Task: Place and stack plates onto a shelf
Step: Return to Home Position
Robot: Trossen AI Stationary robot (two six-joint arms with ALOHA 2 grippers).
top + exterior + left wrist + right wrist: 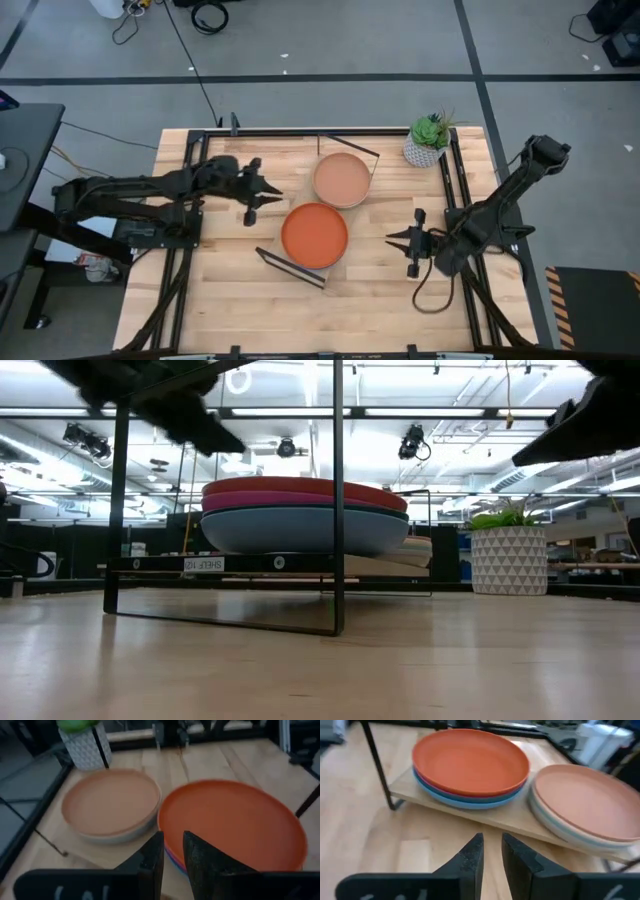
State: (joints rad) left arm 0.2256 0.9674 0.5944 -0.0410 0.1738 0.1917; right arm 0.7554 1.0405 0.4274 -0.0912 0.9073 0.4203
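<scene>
Two stacks of plates rest on the light wooden shelf (506, 818). One has an orange plate (314, 234) on top, with magenta and blue plates under it (470, 799). The other, at the shelf's far end, has a tan plate (342, 179) on top of pale ones (555, 827). My left gripper (278, 190) hangs shut and empty above the table, left of the stacks; its wrist view (173, 845) looks across both. My right gripper (390, 238) hangs shut and empty to the right of the orange stack, and it also shows in its wrist view (491, 845).
A small white pot with a green plant (428, 140) stands at the table's far right corner, close to the tan stack. The shelf's thin black legs (338, 510) rise around the plates. Bare slatted table top (230, 290) lies toward the near edge.
</scene>
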